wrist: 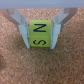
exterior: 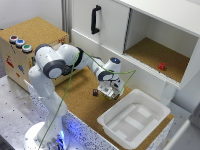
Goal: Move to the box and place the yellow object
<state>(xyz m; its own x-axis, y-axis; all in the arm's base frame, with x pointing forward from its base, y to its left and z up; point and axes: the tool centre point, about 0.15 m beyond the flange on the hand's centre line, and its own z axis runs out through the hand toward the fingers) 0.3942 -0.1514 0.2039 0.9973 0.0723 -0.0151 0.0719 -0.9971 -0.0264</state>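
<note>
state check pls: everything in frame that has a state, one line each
gripper: shut on the yellow object
yellow object: held between the fingers, above the cork
box: open-topped, empty
cabinet door: closed
cabinet compartment: open, red cube inside

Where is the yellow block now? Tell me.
The yellow block sits clamped in the gripper above the cork surface, between the dark cube and the white bin.
</note>
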